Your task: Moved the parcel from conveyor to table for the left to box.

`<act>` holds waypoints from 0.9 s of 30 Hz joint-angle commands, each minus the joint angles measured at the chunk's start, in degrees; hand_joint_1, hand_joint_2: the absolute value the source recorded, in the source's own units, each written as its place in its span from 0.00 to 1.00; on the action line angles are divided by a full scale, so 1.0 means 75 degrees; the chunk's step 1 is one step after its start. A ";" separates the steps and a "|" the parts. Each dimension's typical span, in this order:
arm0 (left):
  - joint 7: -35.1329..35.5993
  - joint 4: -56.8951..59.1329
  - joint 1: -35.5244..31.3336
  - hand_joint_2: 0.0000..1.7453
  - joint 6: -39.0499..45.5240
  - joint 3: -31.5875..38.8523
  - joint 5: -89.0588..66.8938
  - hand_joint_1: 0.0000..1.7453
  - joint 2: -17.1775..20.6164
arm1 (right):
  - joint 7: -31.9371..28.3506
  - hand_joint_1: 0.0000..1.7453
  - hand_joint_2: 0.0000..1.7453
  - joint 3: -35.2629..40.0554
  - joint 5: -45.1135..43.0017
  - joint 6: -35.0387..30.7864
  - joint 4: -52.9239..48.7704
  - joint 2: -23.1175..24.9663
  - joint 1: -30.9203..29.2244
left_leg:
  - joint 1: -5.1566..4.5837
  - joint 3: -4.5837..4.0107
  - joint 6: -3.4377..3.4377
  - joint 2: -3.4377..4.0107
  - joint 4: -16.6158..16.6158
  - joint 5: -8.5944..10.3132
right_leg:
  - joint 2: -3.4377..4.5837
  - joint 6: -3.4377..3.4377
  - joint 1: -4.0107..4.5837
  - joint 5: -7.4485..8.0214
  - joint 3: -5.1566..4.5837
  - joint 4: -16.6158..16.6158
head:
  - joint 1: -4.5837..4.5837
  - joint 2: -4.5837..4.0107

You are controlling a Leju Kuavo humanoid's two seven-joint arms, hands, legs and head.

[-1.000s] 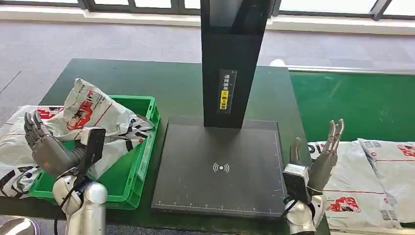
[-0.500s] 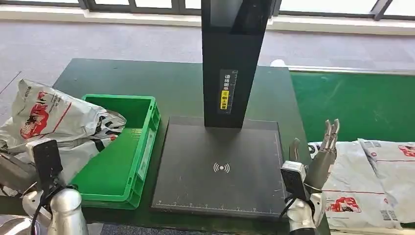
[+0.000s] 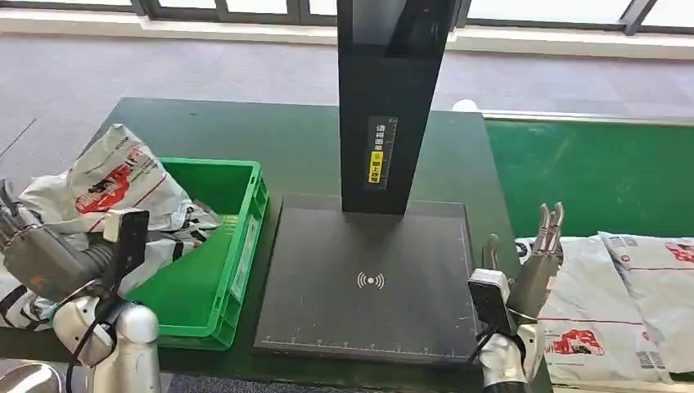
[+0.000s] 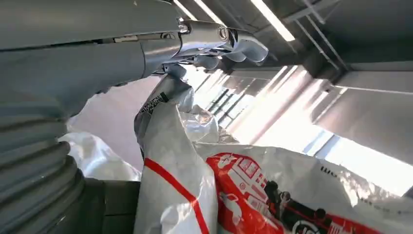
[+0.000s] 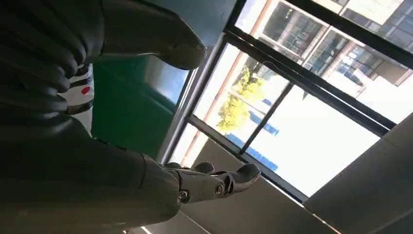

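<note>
**Bright daylight, strong backlight at the wrists**

You get an evenly lit, sharp head view. In your right wrist view the windows blow out and leave the right hand a dark silhouette. Ceiling strip lights glare in your left wrist view.

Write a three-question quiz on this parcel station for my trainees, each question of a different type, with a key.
1. True or false: the right robot hand is holding a parcel.
2. The white parcel at the left robot hand hangs over the rim of a crate. What colour is the crate: A blue, B green, C red?
3. Fill in: the two parcels beside the right robot hand lie on the green ____.
Key: 1 false, its fingers are spread and empty; 2 B; 3 conveyor.
</note>
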 commanded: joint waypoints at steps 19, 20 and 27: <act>0.0667 0.0219 0.0448 1.00 -0.0032 -0.0857 -0.0426 0.00 -0.0309 | 0.0014 0.00 1.00 -0.0703 0.0122 0.0169 0.0193 0.0262 -0.0115 | -0.0005 0.0033 -0.0001 0.0011 -0.0035 0.0000 | -0.0004 -0.0011 -0.0002 0.0000 0.0031 -0.0039 | 0.0000 0.0000; 0.0843 0.0246 0.0509 1.00 -0.0032 -0.0892 -0.0734 0.00 -0.0309 | 0.0014 0.00 1.00 -0.0703 0.0124 0.0158 0.0246 0.0256 -0.0149 | -0.0003 0.0029 -0.0001 0.0028 -0.0027 -0.0006 | 0.0015 -0.0011 -0.0001 0.0000 0.0021 -0.0031 | 0.0000 0.0000; 0.1695 0.0797 0.0468 1.00 -0.0032 -0.1226 -0.1297 0.00 -0.0150 | 0.0014 0.00 1.00 -0.0830 0.0244 0.0295 0.0159 0.0320 -0.0096 | -0.0005 0.0021 -0.0001 0.0007 -0.0015 -0.0004 | 0.0004 -0.0006 -0.0004 -0.0004 0.0019 -0.0015 | 0.0000 -0.0003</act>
